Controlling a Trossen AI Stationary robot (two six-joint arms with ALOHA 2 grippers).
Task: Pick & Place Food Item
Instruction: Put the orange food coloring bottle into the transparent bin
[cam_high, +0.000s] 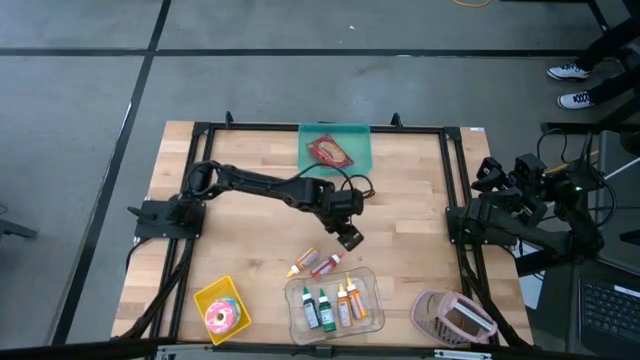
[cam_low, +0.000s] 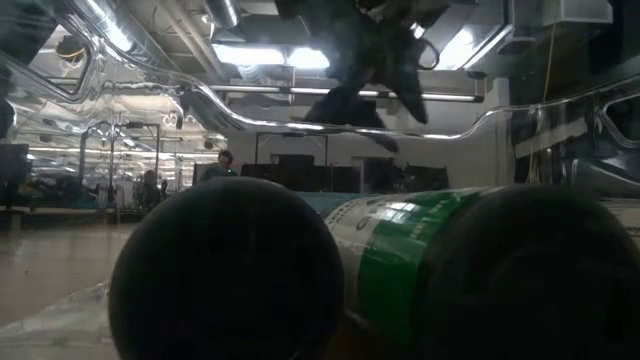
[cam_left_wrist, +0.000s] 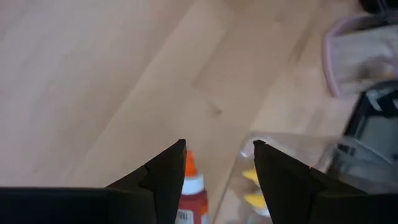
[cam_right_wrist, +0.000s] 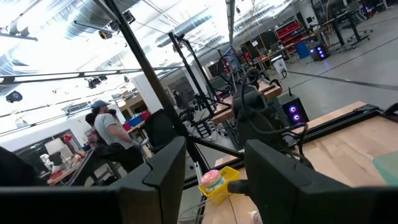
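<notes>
Pale wooden worktop (cam_high: 240, 240) carries a clear plastic tray (cam_high: 368, 288) of small sauce bottles near its front edge. Left end effector (cam_high: 349, 238) hovers just behind that tray, fingers parted and empty, above two loose red-and-orange sauce bottles (cam_high: 314, 263). Right end effector (cam_high: 487, 172) waits above the worktop's right edge, well apart from the tray, fingers parted and empty.

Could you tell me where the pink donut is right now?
In the high view, the pink donut sits in the yellow tray at the table's near-left, left of the clear bottle tray.

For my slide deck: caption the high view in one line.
Left gripper, open, hangs above two loose sauce bottles beside the clear tray; right arm parked at the table's edge.
</notes>
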